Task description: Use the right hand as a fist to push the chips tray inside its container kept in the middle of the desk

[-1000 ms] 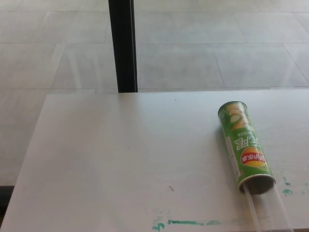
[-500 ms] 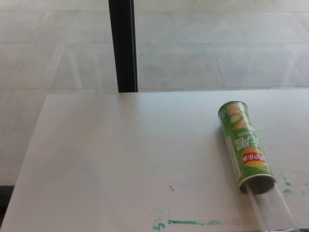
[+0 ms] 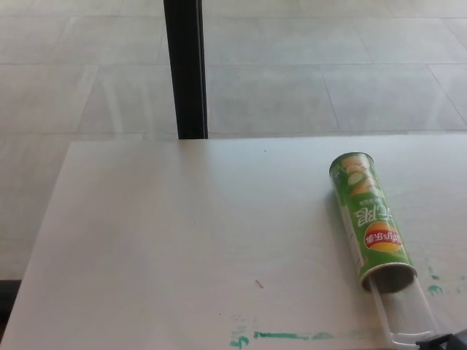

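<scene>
A green chips can (image 3: 371,219) lies on its side at the right of the white desk (image 3: 182,233), its open mouth facing the near edge. A clear plastic chips tray (image 3: 402,313) sticks out of that mouth toward me, and its near end shows just above the picture's bottom edge. Only a small dark sliver of my right hand (image 3: 446,340) shows in the bottom right corner, right at the tray's near end. My left hand does not show.
A black vertical post (image 3: 185,69) stands behind the desk's far edge, with a tiled floor beyond. Green paint marks (image 3: 281,336) streak the desk near its front edge and to the right of the can.
A dark part of my right hand has come into the bottom right corner. The tray's near end, earlier cut off by the picture's edge, now shows, so the tray has slid a little into the can.
</scene>
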Robot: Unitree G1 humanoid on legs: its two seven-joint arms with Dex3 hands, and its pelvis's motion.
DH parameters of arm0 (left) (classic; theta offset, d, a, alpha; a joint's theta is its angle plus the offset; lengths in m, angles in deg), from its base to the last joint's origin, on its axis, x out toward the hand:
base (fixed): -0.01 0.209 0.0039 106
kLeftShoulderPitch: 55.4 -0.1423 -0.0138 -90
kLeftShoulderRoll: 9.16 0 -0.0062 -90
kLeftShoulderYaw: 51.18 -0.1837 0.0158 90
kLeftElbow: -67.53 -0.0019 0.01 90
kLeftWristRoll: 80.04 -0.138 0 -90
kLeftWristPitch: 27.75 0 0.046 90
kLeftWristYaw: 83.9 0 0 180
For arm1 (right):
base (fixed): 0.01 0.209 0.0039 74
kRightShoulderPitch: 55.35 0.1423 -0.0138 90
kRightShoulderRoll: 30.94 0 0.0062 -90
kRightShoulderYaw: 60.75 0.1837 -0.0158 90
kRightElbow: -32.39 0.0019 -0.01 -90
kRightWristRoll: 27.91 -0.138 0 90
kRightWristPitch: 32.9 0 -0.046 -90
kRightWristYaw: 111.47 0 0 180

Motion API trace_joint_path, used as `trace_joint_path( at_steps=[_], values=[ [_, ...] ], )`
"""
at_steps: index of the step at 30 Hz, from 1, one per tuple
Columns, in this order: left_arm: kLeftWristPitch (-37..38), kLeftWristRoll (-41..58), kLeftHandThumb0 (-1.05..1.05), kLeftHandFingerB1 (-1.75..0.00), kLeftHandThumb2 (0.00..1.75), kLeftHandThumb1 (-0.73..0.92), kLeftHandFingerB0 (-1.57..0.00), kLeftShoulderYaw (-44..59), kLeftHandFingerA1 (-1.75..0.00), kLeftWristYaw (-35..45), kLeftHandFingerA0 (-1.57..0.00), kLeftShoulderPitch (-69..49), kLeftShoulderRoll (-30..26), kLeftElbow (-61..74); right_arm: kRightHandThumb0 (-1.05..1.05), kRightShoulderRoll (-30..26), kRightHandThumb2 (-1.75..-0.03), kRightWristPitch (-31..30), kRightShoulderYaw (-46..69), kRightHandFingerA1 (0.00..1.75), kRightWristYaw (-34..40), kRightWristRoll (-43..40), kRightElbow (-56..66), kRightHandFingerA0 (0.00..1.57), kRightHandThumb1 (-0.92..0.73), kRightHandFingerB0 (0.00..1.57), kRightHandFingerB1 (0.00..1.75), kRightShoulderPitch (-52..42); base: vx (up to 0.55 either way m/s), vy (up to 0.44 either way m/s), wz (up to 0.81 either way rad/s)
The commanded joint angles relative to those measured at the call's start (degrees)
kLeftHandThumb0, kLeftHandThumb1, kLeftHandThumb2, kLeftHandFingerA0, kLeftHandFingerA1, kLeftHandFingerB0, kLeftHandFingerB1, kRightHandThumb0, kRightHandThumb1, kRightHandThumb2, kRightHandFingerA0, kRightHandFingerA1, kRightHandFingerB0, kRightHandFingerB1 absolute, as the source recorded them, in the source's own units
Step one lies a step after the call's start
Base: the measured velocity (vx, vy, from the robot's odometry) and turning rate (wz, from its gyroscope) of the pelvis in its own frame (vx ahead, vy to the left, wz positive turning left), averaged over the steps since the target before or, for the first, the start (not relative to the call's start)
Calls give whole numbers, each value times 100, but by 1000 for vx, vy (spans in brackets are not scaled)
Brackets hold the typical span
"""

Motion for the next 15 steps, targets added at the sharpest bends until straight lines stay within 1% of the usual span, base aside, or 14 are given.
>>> trace_joint_path(
  at_steps=[1, 2, 3, 4, 5, 7, 8, 9, 11, 12, 13, 15],
  values=[
    [122, 157, -70, -53, 67, 91, -48, 78, -69, 72, -56, -12, -127, -33, -65, 86, -63, -125, -14, 130, 52, 132, -117, 91, -78, 49, 46, 159, 0, 0, 0],
    [147, 134, -71, -53, 67, 91, -49, 66, -69, 62, -57, -19, -124, -36, -68, 87, -65, -167, -44, 130, 37, 291, -117, 89, -77, 49, 46, 199, 0, 0, 0],
    [166, 88, -72, -53, 68, 92, -49, 27, -68, 65, -57, -36, -130, -22, -65, 104, -64, -167, -39, 125, 59, 290, -156, 93, -77, 51, 45, 267, 0, 0, 0],
    [177, 44, -72, -53, 68, 92, -49, -17, -68, 73, -57, -54, -140, -1, -65, 122, -64, -145, -18, 125, 95, 202, -204, 93, -77, 51, 45, 332, 0, 0, 0],
    [155, 34, -70, -52, 68, 92, -50, -28, -67, 34, -58, -39, -145, -7, -65, 135, -63, -148, -10, 127, 98, 184, -229, 93, -78, 51, 45, 372, 0, 0, 0],
    [89, 154, -70, -53, 67, 90, -49, 68, -70, 41, -59, -9, -127, 0, -67, 143, -65, -205, -23, 128, 90, 294, -284, 90, -78, 50, 46, 453, 0, 0, 0],
    [112, 145, -70, -53, 67, 91, -49, 62, -68, 44, -58, -14, -125, -3, -66, 92, -65, -145, -40, 130, 161, 354, -333, 93, -79, 52, 46, 491, 0, 0, 0],
    [120, 136, -71, -52, 67, 91, -46, 56, -70, 82, -55, -17, -132, -4, -67, 109, -67, -198, -54, 136, 140, 404, -416, 93, -79, 51, 48, 579, 0, 0, 0],
    [119, 136, -71, -52, 67, 91, -46, 57, -70, 87, -55, -16, -133, -5, -67, 116, -67, -205, -58, 136, 139, 412, -435, 93, -79, 51, 48, 596, 0, 0, 0],
    [132, 64, -70, -51, 67, 92, -45, -5, -67, 37, -56, -14, -149, -13, -64, 95, -63, -105, -33, 128, 222, 283, -517, 94, -78, 51, 46, 675, 0, 0, 0],
    [174, 75, -70, -53, 67, 92, -47, 8, -68, 47, -56, -82, -138, -8, -64, 85, -64, -73, -57, 131, 239, 285, -549, 92, -78, 50, 45, 696, 0, 0, 0],
    [212, 13, -71, -51, 69, 92, -45, -55, -66, 53, -56, -137, -148, 3, -65, 63, -65, -52, -63, 130, 186, 226, -608, 91, -77, 48, 46, 765, 0, 0, 0]
  ],
)
